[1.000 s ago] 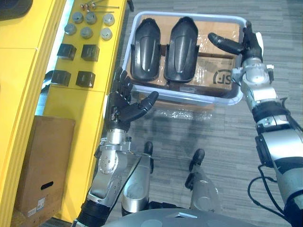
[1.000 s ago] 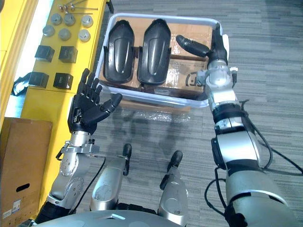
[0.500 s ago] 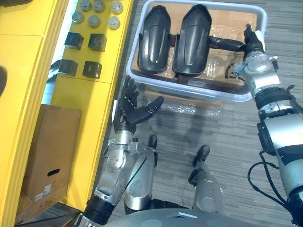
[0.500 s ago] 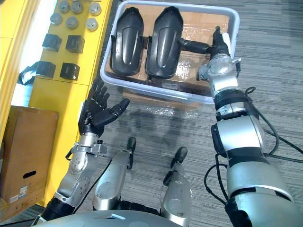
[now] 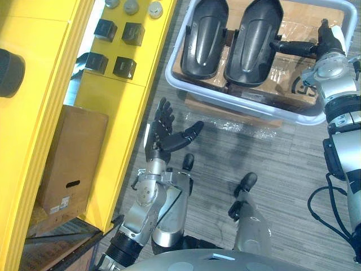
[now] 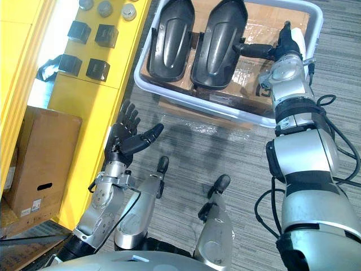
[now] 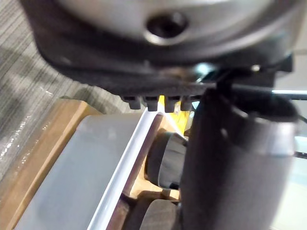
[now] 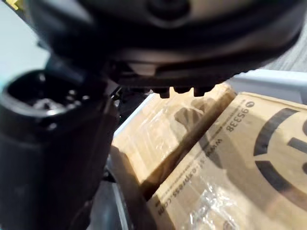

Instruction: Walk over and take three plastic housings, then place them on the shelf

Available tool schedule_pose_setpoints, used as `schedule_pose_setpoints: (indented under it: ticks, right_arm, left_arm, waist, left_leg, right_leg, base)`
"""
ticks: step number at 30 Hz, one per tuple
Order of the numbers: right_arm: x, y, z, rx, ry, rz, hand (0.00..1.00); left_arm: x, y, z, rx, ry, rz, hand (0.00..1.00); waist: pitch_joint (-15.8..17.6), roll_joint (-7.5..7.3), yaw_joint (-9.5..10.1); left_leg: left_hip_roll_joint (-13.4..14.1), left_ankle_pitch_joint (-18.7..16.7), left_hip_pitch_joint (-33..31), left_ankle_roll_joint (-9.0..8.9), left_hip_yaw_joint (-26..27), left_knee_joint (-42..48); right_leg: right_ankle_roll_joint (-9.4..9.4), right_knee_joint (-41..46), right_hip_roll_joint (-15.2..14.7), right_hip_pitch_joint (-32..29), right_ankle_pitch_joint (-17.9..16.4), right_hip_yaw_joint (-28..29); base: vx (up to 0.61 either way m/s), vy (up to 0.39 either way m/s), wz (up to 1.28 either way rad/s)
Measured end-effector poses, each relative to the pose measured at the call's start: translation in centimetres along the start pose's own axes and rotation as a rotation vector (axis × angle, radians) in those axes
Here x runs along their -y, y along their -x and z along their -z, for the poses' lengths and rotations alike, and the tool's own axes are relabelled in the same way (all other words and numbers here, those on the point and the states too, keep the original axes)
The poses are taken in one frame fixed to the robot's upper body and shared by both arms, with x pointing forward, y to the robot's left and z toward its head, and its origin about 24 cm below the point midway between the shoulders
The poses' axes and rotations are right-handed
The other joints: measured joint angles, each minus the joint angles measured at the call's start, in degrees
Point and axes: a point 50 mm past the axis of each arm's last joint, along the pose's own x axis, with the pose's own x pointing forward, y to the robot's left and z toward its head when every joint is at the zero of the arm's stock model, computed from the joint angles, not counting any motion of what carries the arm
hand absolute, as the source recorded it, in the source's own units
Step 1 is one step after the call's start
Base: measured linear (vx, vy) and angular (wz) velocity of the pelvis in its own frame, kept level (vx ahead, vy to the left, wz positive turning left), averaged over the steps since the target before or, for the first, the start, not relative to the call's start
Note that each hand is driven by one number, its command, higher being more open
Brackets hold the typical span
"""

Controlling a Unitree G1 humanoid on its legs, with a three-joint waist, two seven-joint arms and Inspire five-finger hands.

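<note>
Now, both housings [image 5: 207, 36] lie inside the bin [image 5: 242, 96]; your right hand [image 5: 324, 39] hovers spread over its rim, left hand [image 5: 161, 140] open outside. A shallow thumb-only grip could let one slip.

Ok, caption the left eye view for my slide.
Right hand open at the grey bin holding two dark plastic housings; left hand open.

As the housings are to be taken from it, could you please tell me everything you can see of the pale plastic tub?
The pale plastic tub is rectangular with rounded corners and a rolled rim, open-topped, standing on a cardboard box beside the yellow shelf. Inside, two dark housings lie side by side on film-wrapped cardboard. The right robot hand reaches in over its right end.
</note>
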Motion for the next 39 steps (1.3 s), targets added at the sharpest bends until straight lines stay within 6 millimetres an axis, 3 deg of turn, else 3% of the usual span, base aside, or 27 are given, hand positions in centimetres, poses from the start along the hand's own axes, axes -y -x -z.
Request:
schedule_pose_setpoints:
  ticks: [6, 7, 14, 20, 26, 29, 32, 39]
  right_arm:
    - [-0.3, 0.0, -0.1, 0.003, 0.039, -0.031, 1.0]
    - [-0.3, 0.0, -0.1, 0.003, 0.044, -0.033, 0.0]
    - [0.2, -0.1, -0.2, -0.003, 0.179, -0.03, 0.0]
    - [0.6, -0.1, 0.6, -0.071, 0.397, -0.011, 0.0]
    - [0.9, 0.0, 1.8, -0.148, 0.407, 0.034, 0.0]
    - [0.5, 0.2, 2.7, -0.187, 0.332, 0.043, 0.0]
    - [0.8, 0.3, 3.9, -0.242, 0.286, 0.081, 0.0]
    - [1.4, 0.3, 4.4, -0.178, 0.281, 0.122, 0.0]
  left_arm:
    - [0.0, 0.0, 0.0, 0.004, 0.002, -0.005, 1.0]
    - [0.0, 0.0, 0.0, 0.004, 0.002, -0.004, 1.0]
    - [0.2, 0.0, 0.0, 0.004, 0.006, 0.005, 1.0]
    - [0.3, 0.0, -0.1, 0.008, 0.008, 0.008, 1.0]
    - [0.2, 0.0, 0.0, 0.015, 0.011, 0.002, 1.0]
    - [0.2, 0.0, 0.0, 0.012, 0.01, -0.001, 1.0]
    - [0.1, 0.1, -0.1, 0.023, 0.011, -0.003, 1.0]
    - [-0.6, 0.5, 0.0, 0.018, -0.005, -0.015, 1.0]
  waist:
    - [-0.1, 0.12, 0.92]
    - [-0.1, 0.14, 1.04]
    - [-0.2, 0.24, 1.14]
    - [-0.5, 0.75, 1.21]
    - [-1.2, 1.69, 2.07]
    - [-1.2, 1.7, 2.17]
    - [-1.2, 1.7, 1.58]
    - [-1.2, 1.65, 0.05]
  left_leg:
    - [-0.3, 1.6, 0.0, -0.22, -0.9, -2.2]
    - [-0.4, 1.6, 0.0, -0.2, -0.9, -2.2]
    - [-0.5, 2.1, 0.3, -0.2, -0.8, -2.9]
    - [-0.3, 3.3, 1.2, -0.38, -0.6, -5.0]
    - [-0.4, 4.0, 1.4, -0.43, -0.6, -6.0]
    - [-0.6, 4.1, 1.9, -0.51, -0.6, -6.0]
    - [-0.7, 4.1, 2.2, -0.5, -0.5, -6.1]
    - [-0.6, 4.1, 2.2, -0.46, -0.4, -6.3]
  right_leg:
    - [-0.23, 0.9, -0.5, -0.8, -0.5, -0.9]
    - [-0.23, 1.0, -0.5, -0.8, -0.5, -0.9]
    - [-0.23, 1.0, -0.7, -0.8, -0.5, -1.0]
    - [-0.29, 0.8, -0.7, -0.9, -0.6, -1.0]
    - [-0.32, 0.8, -0.9, -1.0, -0.6, -1.3]
    - [-0.32, 0.8, -1.0, -0.7, -0.6, -1.2]
    - [-0.32, 0.8, -1.4, -0.4, -0.6, -1.3]
    - [-0.23, 0.8, -1.1, -0.4, -0.5, -1.4]
  base:
    - [-0.01, -0.008, 0.08]
    - [0.0, 0.0, 0.0]
    - [0.0, 0.0, 0.0]
    - [0.0, 0.0, 0.0]
    - [0.01, 0.0, 0.02]
    - [0.01, 0.004, -0.02]
    - [-0.01, 0.01, 0.0]
    - [-0.04, 0.002, 0.0]
